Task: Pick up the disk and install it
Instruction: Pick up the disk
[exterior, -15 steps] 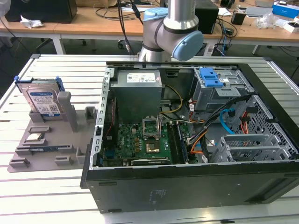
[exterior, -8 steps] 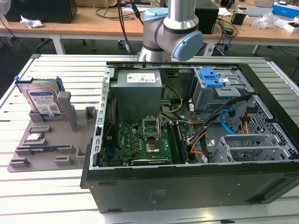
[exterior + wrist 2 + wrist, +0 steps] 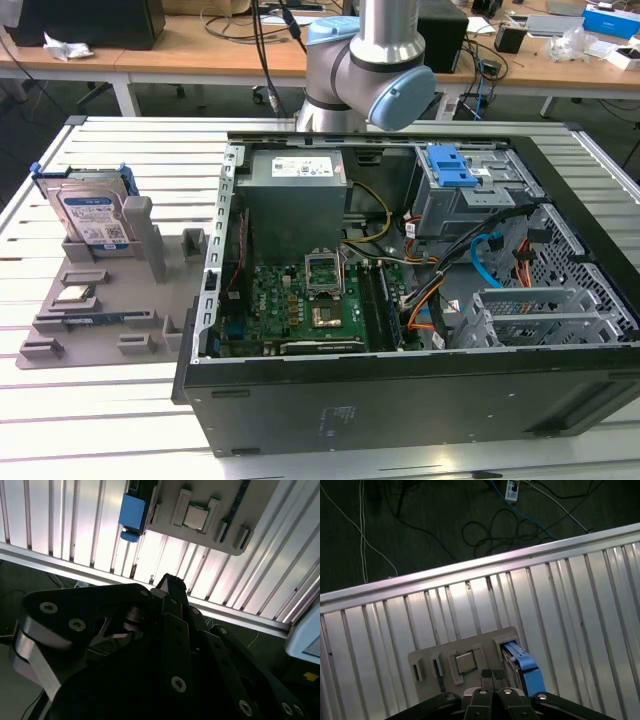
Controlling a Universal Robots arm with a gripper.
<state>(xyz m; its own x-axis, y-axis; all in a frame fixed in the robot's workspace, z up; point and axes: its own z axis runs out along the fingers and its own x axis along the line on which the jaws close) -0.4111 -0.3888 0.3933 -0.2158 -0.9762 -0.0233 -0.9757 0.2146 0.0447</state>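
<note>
- Blue-framed disk [image 3: 93,213] stood upright in grey holder [image 3: 170,300], exterior view's left, well apart from PC case [image 3: 400,400].
- Gripper [image 3: 492,674] hovered over holder, fingertips pressed together, empty.
- Judged: centre off to one side of disk, not square w/ its edges.

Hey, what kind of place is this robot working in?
Probably a robotics lab set up for computer assembly: an open computer case sits on a slatted metal table, a grey tray holds the disk, and cluttered desks stand behind.
</note>
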